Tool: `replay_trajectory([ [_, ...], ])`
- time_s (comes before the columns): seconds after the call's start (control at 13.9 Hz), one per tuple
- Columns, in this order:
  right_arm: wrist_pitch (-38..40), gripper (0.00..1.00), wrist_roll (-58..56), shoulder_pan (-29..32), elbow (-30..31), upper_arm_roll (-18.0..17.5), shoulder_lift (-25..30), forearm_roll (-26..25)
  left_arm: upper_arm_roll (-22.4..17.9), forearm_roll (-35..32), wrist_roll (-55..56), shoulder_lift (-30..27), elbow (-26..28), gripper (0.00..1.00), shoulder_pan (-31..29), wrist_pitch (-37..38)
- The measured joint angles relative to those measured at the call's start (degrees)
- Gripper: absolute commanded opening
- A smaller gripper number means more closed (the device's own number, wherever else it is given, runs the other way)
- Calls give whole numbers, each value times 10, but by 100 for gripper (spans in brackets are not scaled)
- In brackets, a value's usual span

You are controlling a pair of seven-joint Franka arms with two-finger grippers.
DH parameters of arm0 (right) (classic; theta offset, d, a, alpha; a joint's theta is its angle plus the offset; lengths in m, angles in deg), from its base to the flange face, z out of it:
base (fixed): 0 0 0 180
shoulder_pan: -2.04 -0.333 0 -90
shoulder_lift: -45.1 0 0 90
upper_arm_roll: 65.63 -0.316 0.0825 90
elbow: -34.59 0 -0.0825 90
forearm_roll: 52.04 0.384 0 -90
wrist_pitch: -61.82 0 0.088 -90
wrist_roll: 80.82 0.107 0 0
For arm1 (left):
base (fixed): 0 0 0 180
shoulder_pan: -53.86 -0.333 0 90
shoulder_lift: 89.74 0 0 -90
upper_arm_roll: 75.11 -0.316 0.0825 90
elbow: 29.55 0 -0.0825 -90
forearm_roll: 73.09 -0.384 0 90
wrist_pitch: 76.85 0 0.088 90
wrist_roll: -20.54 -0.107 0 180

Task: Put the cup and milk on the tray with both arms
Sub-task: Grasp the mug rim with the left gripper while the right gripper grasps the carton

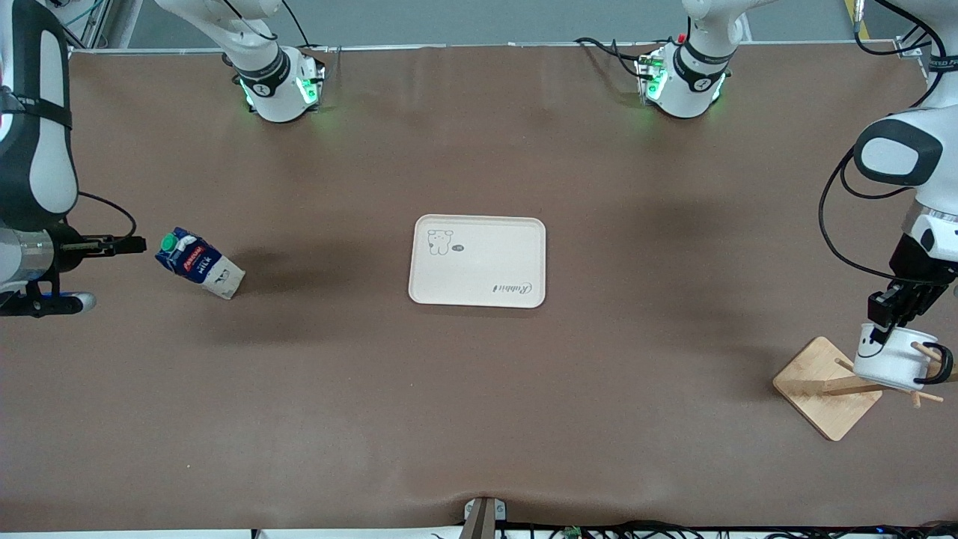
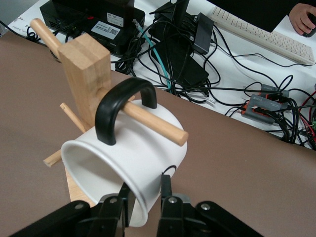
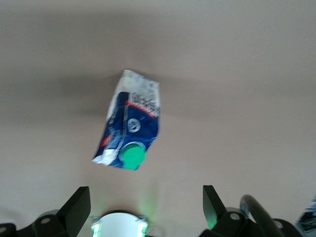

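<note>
The white cup (image 1: 891, 359) with a smiley face hangs by its black handle (image 2: 123, 106) on a peg of a wooden rack at the left arm's end of the table. My left gripper (image 1: 887, 329) straddles the cup's (image 2: 143, 148) rim, one finger inside and one outside, closing on the wall (image 2: 144, 190). The milk (image 1: 200, 263) carton stands upright toward the right arm's end, green cap pointing at my right gripper (image 1: 138, 243). That gripper (image 3: 146, 197) stands open just short of the carton (image 3: 129, 123). The cream tray (image 1: 486, 262) lies bare at the table's middle.
The wooden rack (image 1: 823, 389) has a square base, an upright post (image 2: 84, 74) and several pegs; one peg (image 2: 153, 121) runs through the cup's handle. Cables and electronics (image 2: 182, 54) lie off the table's edge past the rack.
</note>
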Motion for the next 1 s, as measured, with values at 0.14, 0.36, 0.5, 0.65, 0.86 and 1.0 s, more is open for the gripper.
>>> replay_trajectory([
  [0.14, -4, 100, -18, -1, -1, -1, 0, -3, 4, 0, 0, -3, -2, 0, 2, 0],
  [0.36, 3, 100, -23, 20, 5, 0, -8, 46, 5, 0, 0, -4, -3, 0, 5, 0],
  [0.5, 15, 100, -19, 27, 6, 0, -15, 59, 5, 0, 0, -4, -3, 0, 5, 0],
  [0.65, 24, 100, 17, 24, 13, -2, -17, 62, 7, 0, 0, -4, -3, 0, 5, 1],
  [0.86, 23, 100, 46, 18, 28, -7, -18, 62, 10, 0, 0, -5, -4, 0, 4, 10],
  [1.0, 12, 100, 78, 17, 46, -7, -18, 67, 11, 0, 0, -12, -7, 0, 4, 33],
])
